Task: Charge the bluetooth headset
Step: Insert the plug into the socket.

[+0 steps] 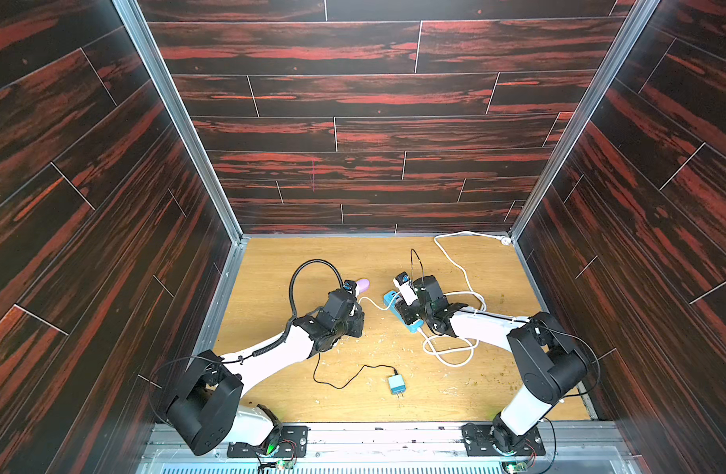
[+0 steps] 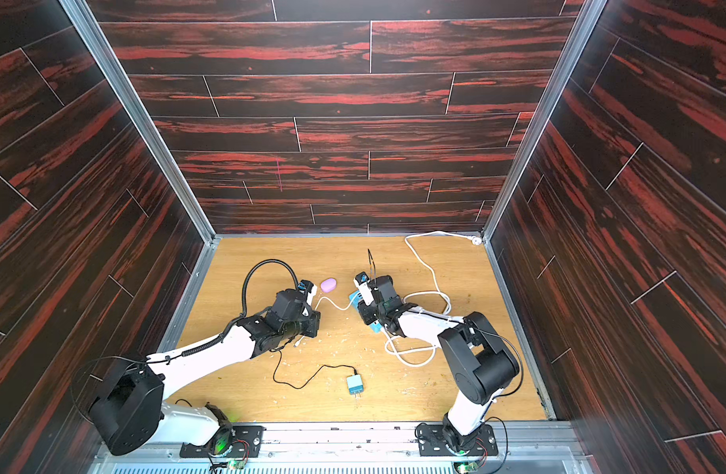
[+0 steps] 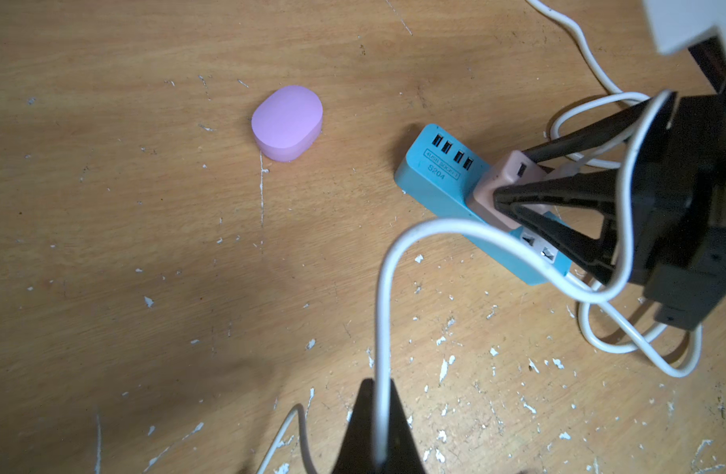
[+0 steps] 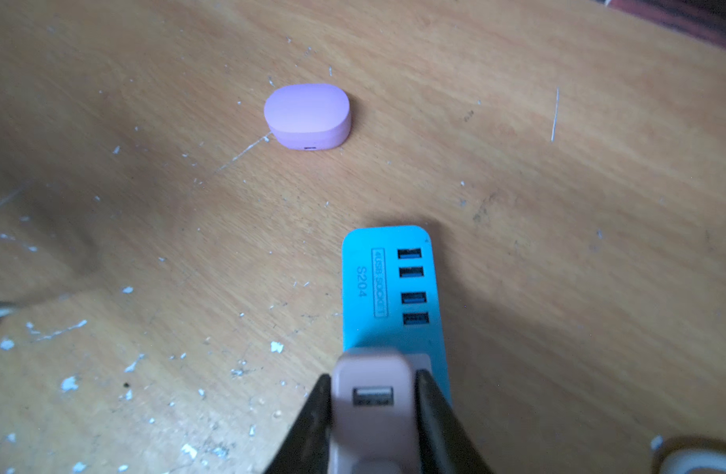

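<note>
The bluetooth headset's lilac oval case (image 1: 363, 283) (image 3: 287, 123) (image 4: 307, 115) lies shut on the wooden table, its small port facing the blue power strip (image 1: 390, 297) (image 3: 435, 184) (image 4: 377, 287). A pink USB adapter (image 4: 373, 394) (image 3: 505, 184) stands plugged into the strip. My right gripper (image 4: 374, 381) has a black finger pressed against each side of it. My left gripper (image 3: 379, 385), just beside the case, is shut on a thin white cable (image 3: 381, 307) that arcs over toward the right arm. The cable's plug ends are hidden.
A small blue wall charger (image 1: 396, 383) (image 2: 354, 385) with a thin black lead lies near the front of the table. The strip's thick white cord (image 1: 464, 279) runs to the back right corner and loops (image 1: 451, 353) beside the right arm. Dark panelled walls enclose three sides.
</note>
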